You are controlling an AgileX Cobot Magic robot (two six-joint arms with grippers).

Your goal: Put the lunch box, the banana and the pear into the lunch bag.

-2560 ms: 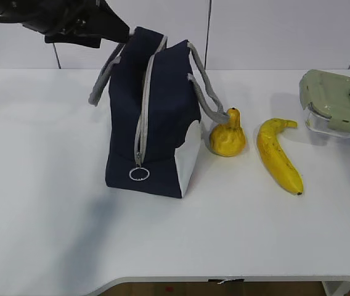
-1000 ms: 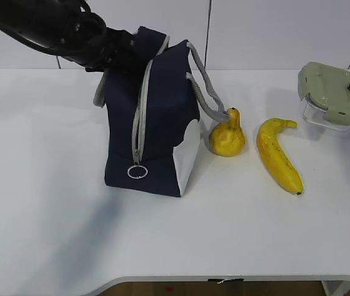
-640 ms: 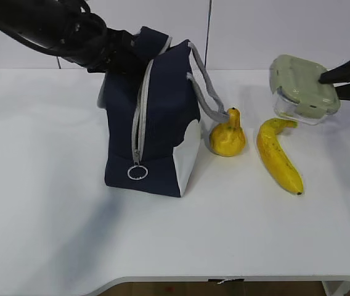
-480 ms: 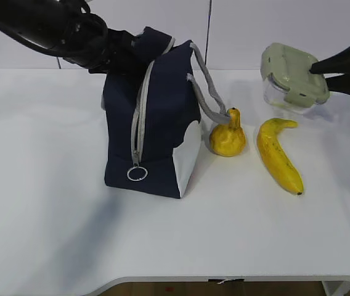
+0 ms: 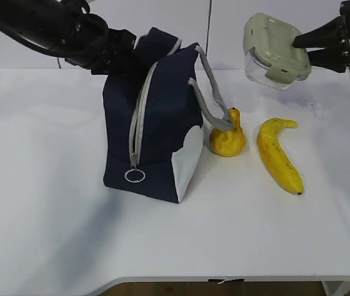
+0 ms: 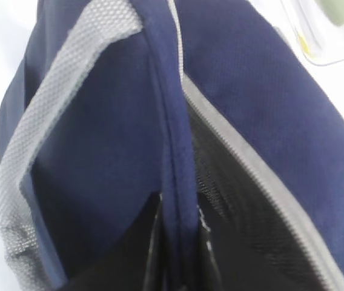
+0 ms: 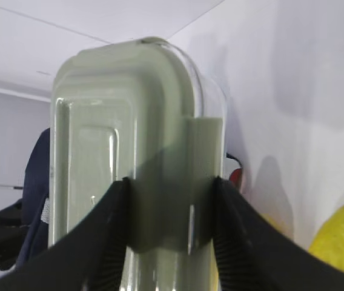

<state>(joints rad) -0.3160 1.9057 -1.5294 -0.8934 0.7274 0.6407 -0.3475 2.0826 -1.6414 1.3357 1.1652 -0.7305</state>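
While lunch box (image 5: 275,50) hangs far right above table (image 5: 52,216), pear (image 5: 227,136) and banana (image 5: 278,154) lie right of lunch bag (image 5: 156,123). Left wrist view: left gripper (image 6: 177,242) pinching soft bag rim. Right wrist view: right gripper (image 7: 171,200) clamping rigid, likely slippery box across lid.

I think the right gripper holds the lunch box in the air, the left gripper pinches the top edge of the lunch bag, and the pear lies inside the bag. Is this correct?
Not quite. The pear is not inside: the exterior view shows it on the table beside the lunch bag, next to the banana. The rest holds: the right gripper holds the lunch box in the air, and the left gripper pinches the bag's top edge.
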